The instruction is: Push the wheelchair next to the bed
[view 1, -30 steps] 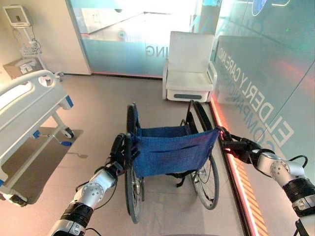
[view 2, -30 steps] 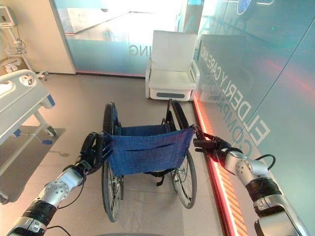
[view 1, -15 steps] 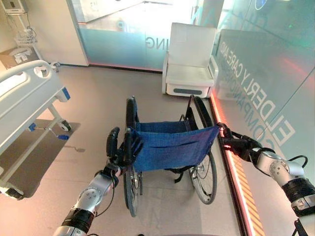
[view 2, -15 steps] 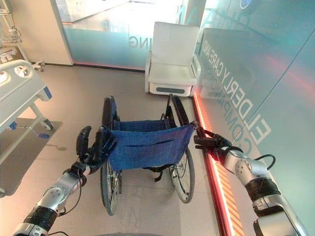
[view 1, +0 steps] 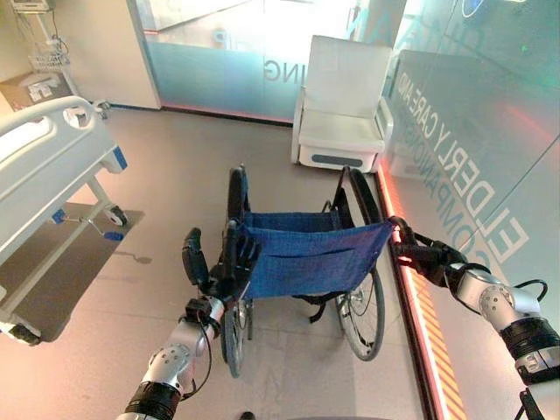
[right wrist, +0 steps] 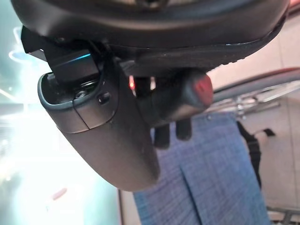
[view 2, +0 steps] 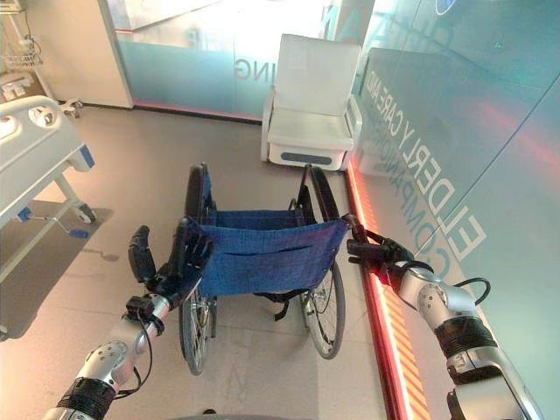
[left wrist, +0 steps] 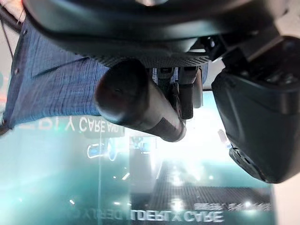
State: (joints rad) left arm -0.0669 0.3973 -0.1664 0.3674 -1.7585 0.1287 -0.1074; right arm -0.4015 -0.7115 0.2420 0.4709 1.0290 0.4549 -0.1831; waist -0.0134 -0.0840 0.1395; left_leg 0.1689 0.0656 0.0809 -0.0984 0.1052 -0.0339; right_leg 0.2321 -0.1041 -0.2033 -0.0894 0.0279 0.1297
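Note:
The wheelchair (view 1: 306, 258), with a blue cloth backrest and black wheels, stands in front of me, seen from behind. My left hand (view 1: 214, 267) is at its left push handle (left wrist: 136, 101). The fingers are straight against the handle and the backrest's edge, and the thumb is spread out to the side. My right hand (view 1: 420, 256) is curled round the right push handle (right wrist: 194, 91). The white hospital bed (view 1: 44, 166) stands off to the left, well apart from the wheelchair.
A white armchair (view 1: 341, 109) stands ahead against the frosted glass partition. A glass wall with a red glowing floor strip (view 1: 429, 324) runs close along the wheelchair's right side. A cardboard box and a monitor on a stand are behind the bed. Open floor lies between wheelchair and bed.
My left hand has gone from curled round the left handle to fingers straight and thumb spread. The right hand keeps its hold. The camera has shifted a little.

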